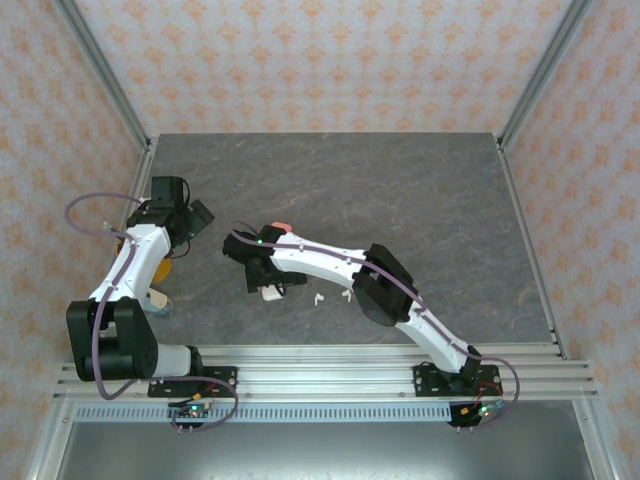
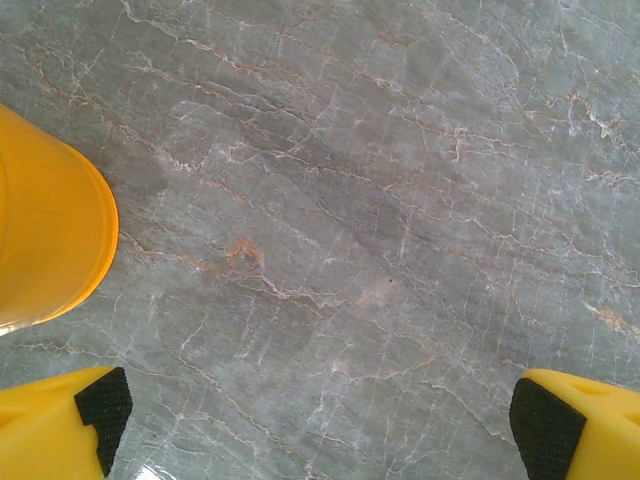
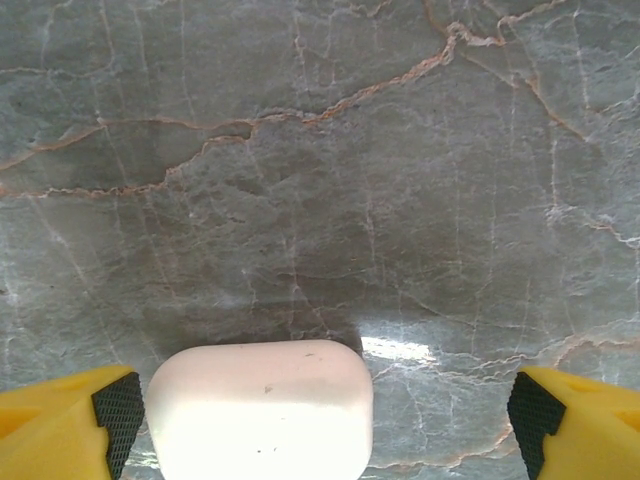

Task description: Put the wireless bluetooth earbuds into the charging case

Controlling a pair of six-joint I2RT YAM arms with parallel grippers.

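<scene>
A white charging case [image 3: 262, 410], lid down, lies on the marble between the fingers of my right gripper [image 3: 326, 420], close to the left finger; the jaws stand wide and touch nothing. From above, that gripper [image 1: 266, 283] hovers over the white case [image 1: 270, 293] at mid-table. Two tiny white earbuds [image 1: 318, 298] [image 1: 347, 295] lie on the table just right of it. A coral-pink piece [image 1: 281, 228] peeks out behind the right arm. My left gripper [image 1: 193, 214] hangs open over bare marble at the far left, its jaws [image 2: 320, 425] holding nothing.
A yellow rounded object [image 2: 45, 235] sits at the left edge of the left wrist view, and from above a yellow thing [image 1: 160, 270] lies beside the left arm. A pale object [image 1: 160, 305] rests near the left arm's base. Metal posts frame the grey table [image 1: 430, 200].
</scene>
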